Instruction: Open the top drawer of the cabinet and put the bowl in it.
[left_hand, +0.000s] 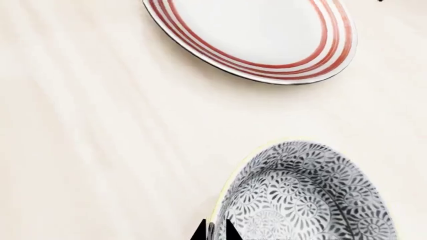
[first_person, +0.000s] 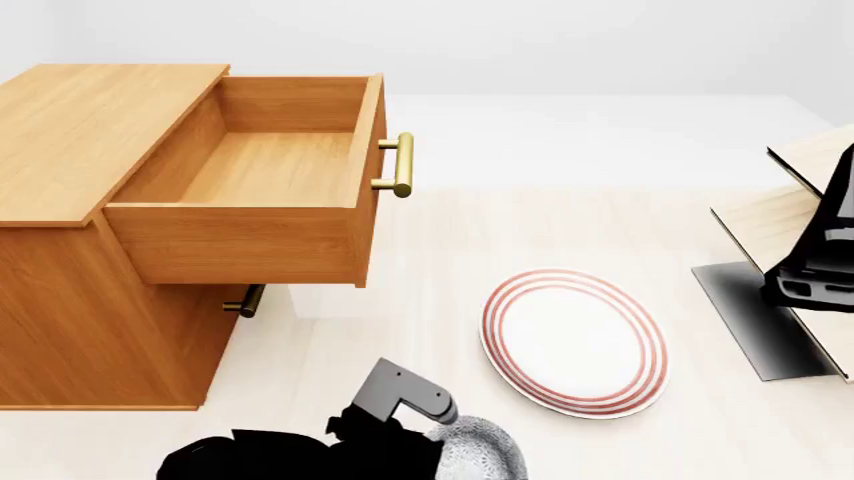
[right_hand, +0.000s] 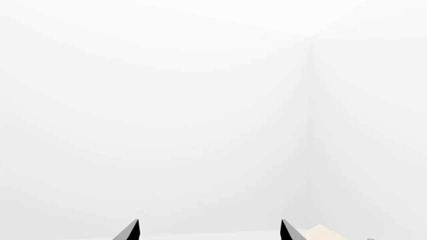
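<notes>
The bowl (left_hand: 313, 200), white with a blue-grey speckled pattern, fills the near corner of the left wrist view. My left gripper (left_hand: 215, 231) is shut on its rim, one finger inside and one outside. In the head view the bowl (first_person: 483, 452) peeks out at the bottom edge, partly hidden by my left arm (first_person: 400, 400). The cabinet (first_person: 80, 300) stands at the left with its top drawer (first_person: 267, 170) pulled out and empty, brass handle (first_person: 398, 165) forward. My right gripper (right_hand: 209, 226) is open and faces a blank white wall.
A flat white plate with red rings (first_person: 574, 340) lies on the pale tabletop (first_person: 400, 330) just right of the bowl; the same plate (left_hand: 253, 35) shows in the left wrist view. A pale tilted-board rack (first_person: 787, 230) stands at the right edge behind my right arm (first_person: 817, 255). A lower drawer handle (first_person: 244, 300) shows under the open drawer.
</notes>
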